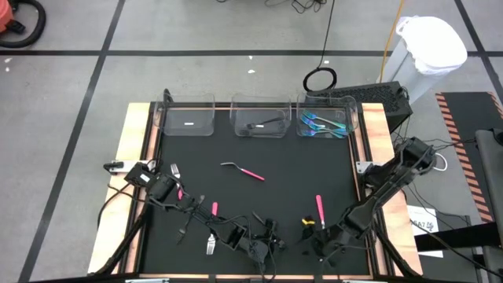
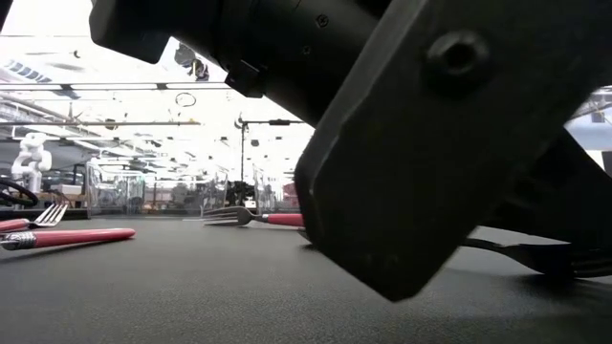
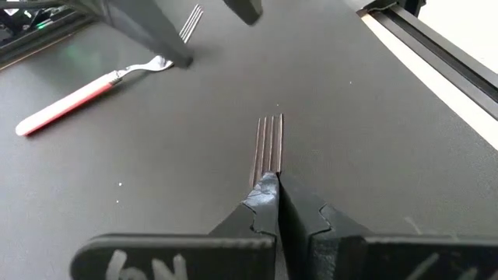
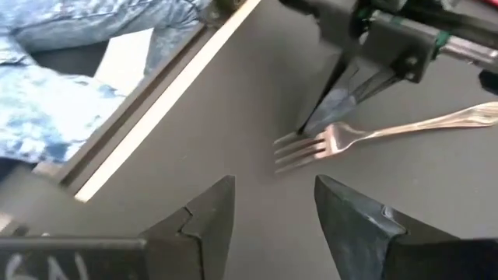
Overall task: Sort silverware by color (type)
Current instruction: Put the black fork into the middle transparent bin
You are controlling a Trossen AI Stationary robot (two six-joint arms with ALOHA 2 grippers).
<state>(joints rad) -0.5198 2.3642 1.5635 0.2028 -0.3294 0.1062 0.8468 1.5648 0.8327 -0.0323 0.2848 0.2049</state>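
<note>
my left gripper point(image 3: 268, 190) is down at the near edge of the black mat point(image 1: 259, 204), fingers clenched tight on a black fork point(image 3: 269, 144); its tines stick out forward just past the fingertips, low over the mat. my right gripper point(image 4: 272, 206) sits just beside it on the near right, jaws parted with nothing between them, hovering over bare mat. ahead of it i see a silver fork head point(image 4: 311, 146) lying flat, with the other arm's fingers coming down at its tines.

a pink-handled fork point(image 3: 93, 89) lies on the mat just beyond my left gripper. another pink-handled piece point(image 1: 243, 170) rests mid-mat, well apart from both arms, and one more pink handle point(image 1: 319, 208) lies near the right arm. a pink-handled fork point(image 1: 212, 236) sits by the left arm toward the left side of the mat.

along the far edge stand three clear bins: the left bin point(image 1: 189, 118) is empty, the middle bin point(image 1: 262, 118) holds black silverware point(image 1: 263, 124), the right bin point(image 1: 326, 118) holds teal-handled pieces point(image 1: 322, 124).
</note>
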